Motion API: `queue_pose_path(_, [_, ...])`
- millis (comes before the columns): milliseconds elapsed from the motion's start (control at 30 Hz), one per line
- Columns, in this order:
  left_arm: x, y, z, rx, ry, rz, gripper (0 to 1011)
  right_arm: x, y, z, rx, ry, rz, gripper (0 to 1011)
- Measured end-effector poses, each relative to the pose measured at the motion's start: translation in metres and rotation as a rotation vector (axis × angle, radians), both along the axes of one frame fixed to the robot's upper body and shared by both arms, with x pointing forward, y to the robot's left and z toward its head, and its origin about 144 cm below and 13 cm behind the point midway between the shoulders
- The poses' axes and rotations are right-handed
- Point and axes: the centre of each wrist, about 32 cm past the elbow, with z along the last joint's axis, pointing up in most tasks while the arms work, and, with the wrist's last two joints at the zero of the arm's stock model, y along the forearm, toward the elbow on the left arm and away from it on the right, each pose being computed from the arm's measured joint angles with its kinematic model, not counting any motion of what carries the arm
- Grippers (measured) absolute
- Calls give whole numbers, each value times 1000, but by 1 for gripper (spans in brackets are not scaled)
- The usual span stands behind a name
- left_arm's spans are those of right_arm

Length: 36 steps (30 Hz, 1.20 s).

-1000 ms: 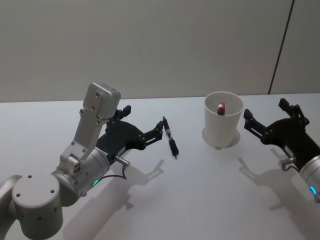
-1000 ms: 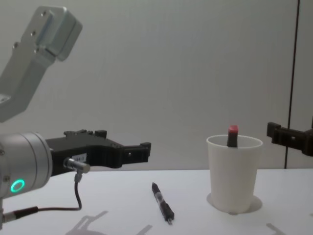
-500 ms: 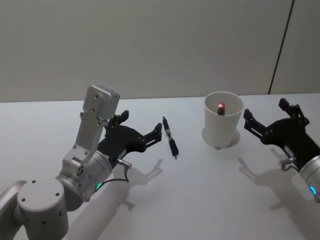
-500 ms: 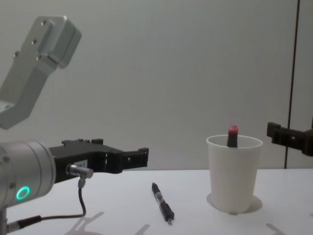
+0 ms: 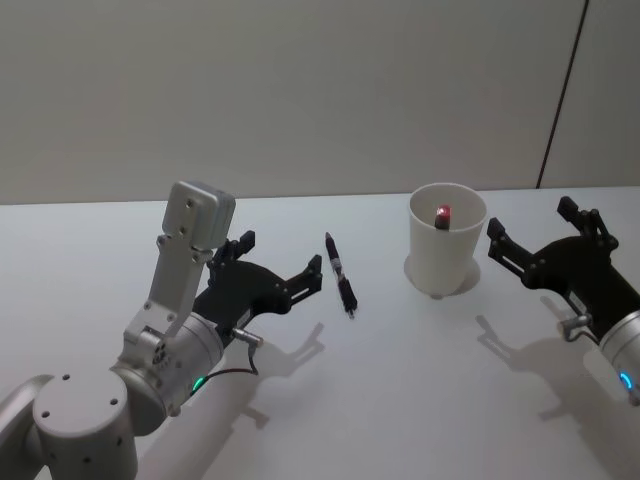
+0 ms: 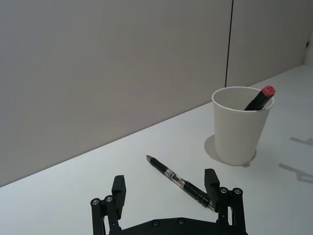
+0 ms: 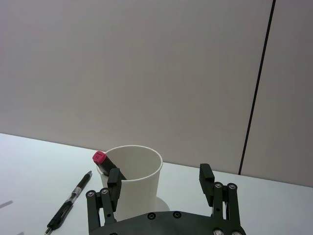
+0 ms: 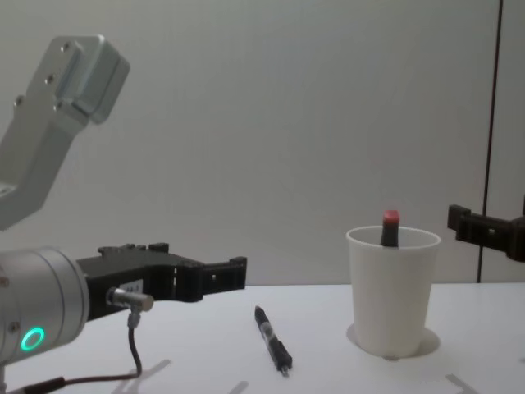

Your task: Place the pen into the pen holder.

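- The pen (image 5: 340,277) is lying flat on the white tabletop (image 5: 400,380), untouched, well to the left of the pen holder (image 5: 445,258).
- The pen holder is standing upright; a red-capped marker (image 5: 443,213) is already being carried in it, leaning on the rim.
- The left claw (image 5: 280,254) is being held wide open above the tabletop, just beside the pen on its left, with nothing gripped.
- The right claw (image 5: 532,220) is being held open and idle near the holder's right side, gripping nothing.
- Step judged: the approach is being made and the pick is not yet begun.
- Next move, as judged: the left claw is to be brought over the barrel, lowered astride it and closed; the slim barrel may roll.
- A plain grey wall (image 5: 300,90) with a dark vertical seam (image 5: 560,100) is being noted behind.
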Motion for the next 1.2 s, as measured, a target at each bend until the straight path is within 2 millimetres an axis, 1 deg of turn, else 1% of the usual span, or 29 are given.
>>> queue_pose_path(233, [-2,-2,-1,5,0,-29,1001,0,0,0,0,0,0,1002])
queue_pose_path(600, [0,-11,-3,16,2,-102,1001,0,0,0,0,0,0,1002])
queue_pose_path(1033, [11,-19,-5,16,44,-122,1001,0,0,0,0,0,0,1002])
queue_pose_path(1200, [19,-23,-6,11,67,-113,1001,0,0,0,0,0,0,1002])
